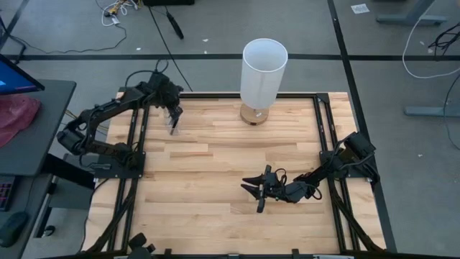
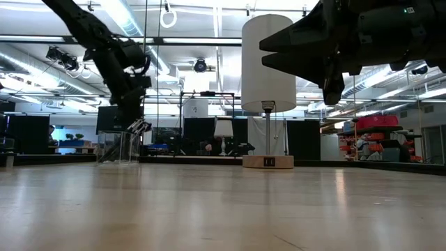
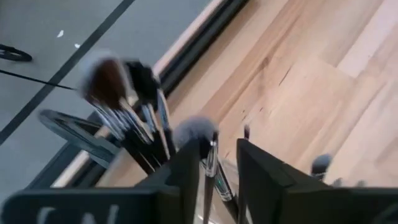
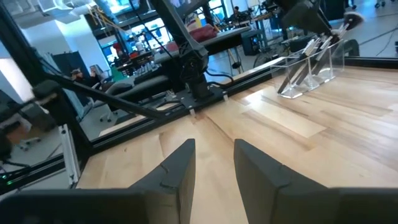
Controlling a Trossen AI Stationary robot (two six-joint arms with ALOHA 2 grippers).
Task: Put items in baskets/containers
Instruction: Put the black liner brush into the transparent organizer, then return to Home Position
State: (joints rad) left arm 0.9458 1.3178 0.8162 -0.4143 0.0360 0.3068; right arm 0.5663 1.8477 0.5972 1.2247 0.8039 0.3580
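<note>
A clear container (image 4: pixel 311 65) stands near the table's far left corner, and several dark-handled brushes (image 3: pixel 134 118) lean in it, tufts up. It also shows in the low view (image 2: pixel 117 146). My left gripper (image 3: pixel 217 146) (image 1: pixel 173 122) slants down right over it, open. One grey-tufted brush (image 3: pixel 198 130) rises through the gap between the fingers. My right gripper (image 1: pixel 253 188) (image 4: pixel 214 165) is open and holds nothing. It points level across the table's near middle toward the left arm's base. My left gripper comes from above, slanting down, with its fingers on either side of the grey-tufted brush's silver ferrule (image 3: pixel 211 165). The ferrule stands close against one finger (image 3: pixel 186 171), and the gap is much wider than the brush. I cannot tell whether that finger touches it.
A white-shaded lamp (image 1: pixel 264 72) on a wooden foot stands at the far middle of the table. Black frame rails (image 1: pixel 327 137) run along the table's sides. Bare wood (image 1: pixel 215 165) lies between the two arms.
</note>
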